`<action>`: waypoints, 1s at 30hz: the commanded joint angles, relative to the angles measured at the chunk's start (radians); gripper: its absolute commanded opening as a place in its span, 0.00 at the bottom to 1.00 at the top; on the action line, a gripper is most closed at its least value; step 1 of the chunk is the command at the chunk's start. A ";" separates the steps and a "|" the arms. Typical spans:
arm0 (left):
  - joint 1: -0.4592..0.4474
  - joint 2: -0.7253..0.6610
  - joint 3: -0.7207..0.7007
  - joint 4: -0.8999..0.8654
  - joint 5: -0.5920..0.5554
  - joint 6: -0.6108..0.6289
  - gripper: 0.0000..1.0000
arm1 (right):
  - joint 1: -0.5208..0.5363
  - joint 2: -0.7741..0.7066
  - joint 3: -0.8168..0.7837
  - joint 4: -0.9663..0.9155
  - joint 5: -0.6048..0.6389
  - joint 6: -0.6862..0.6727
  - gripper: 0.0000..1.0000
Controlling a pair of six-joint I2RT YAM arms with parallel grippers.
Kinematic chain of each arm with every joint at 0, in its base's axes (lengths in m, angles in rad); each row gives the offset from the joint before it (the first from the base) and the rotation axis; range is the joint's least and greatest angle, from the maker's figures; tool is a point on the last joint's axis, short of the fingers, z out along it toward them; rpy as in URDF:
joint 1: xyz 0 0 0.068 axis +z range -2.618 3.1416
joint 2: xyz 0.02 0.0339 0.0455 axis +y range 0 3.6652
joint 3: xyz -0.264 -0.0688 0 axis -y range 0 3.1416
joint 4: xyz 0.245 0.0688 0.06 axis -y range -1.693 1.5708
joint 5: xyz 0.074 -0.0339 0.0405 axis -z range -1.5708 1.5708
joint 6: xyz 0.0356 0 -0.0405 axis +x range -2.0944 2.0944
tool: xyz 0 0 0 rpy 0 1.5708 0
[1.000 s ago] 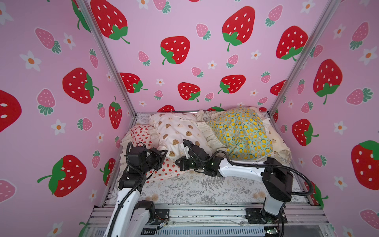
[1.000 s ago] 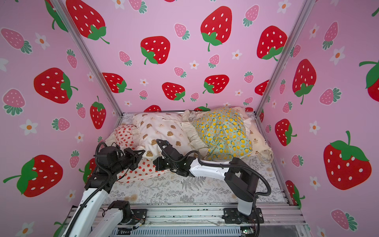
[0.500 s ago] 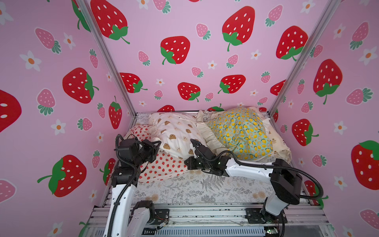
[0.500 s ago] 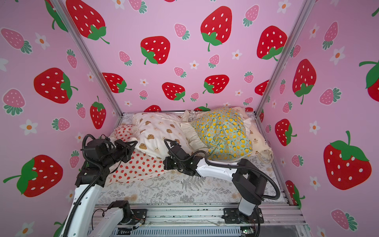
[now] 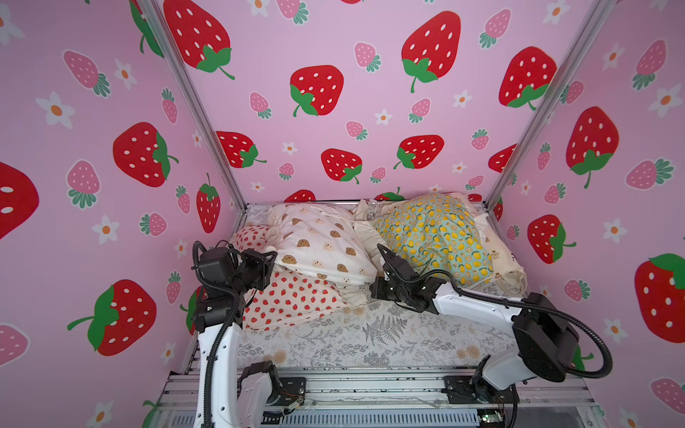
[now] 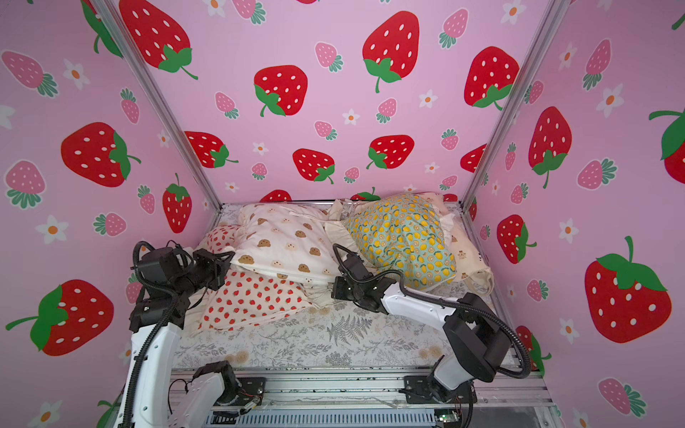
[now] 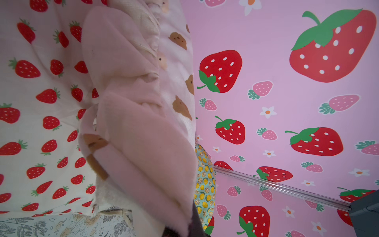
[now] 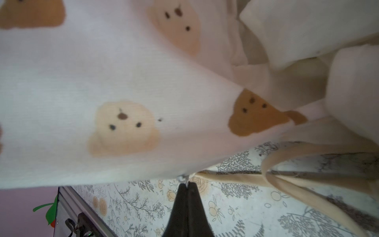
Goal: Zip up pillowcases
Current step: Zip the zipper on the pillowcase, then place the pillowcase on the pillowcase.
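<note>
Top views. The bear-head pillowcase [image 5: 318, 241] lies at about 11 o'clock on the fern-print sheet [image 5: 370, 333]. Its near edge overlaps the strawberry pillowcase [image 5: 293, 302], which sits at 9 o'clock. The lemon pillowcase [image 5: 433, 237] is heaped at 1 o'clock, touching the bear-head one along a cream ruffle. The small-bear pillowcase [image 5: 498, 255] lies partly under it at 3 o'clock, against the side wall.

Left gripper [image 5: 273, 256]: at the 9 o'clock corner of the bear-head pillowcase, above the strawberry one. In the left wrist view the cream ruffle [image 7: 143, 143] fills the middle and runs down to a dark fingertip [image 7: 194, 217] at the frame edge. Cloth hides most of the jaws, so we read them as clenched on the ruffle corner rather than seeing it outright.

Right gripper [image 5: 371, 288]: low over the sheet at the 5 o'clock corner of the same pillowcase, tips tucked under its edge. In the right wrist view we see the jaws pressed together, with no gap [image 8: 187, 185]. A small metal zipper pull [image 8: 182, 177] is pinched at their tip, right at the lower hem of the bear-head fabric. The hem hangs clear of the sheet there. The two grippers hold opposite ends of the near edge, well apart.
</note>
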 commanded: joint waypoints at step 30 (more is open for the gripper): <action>-0.414 0.031 -0.223 0.017 -0.332 0.208 0.30 | -0.126 -0.041 0.191 -0.320 0.080 -0.277 0.14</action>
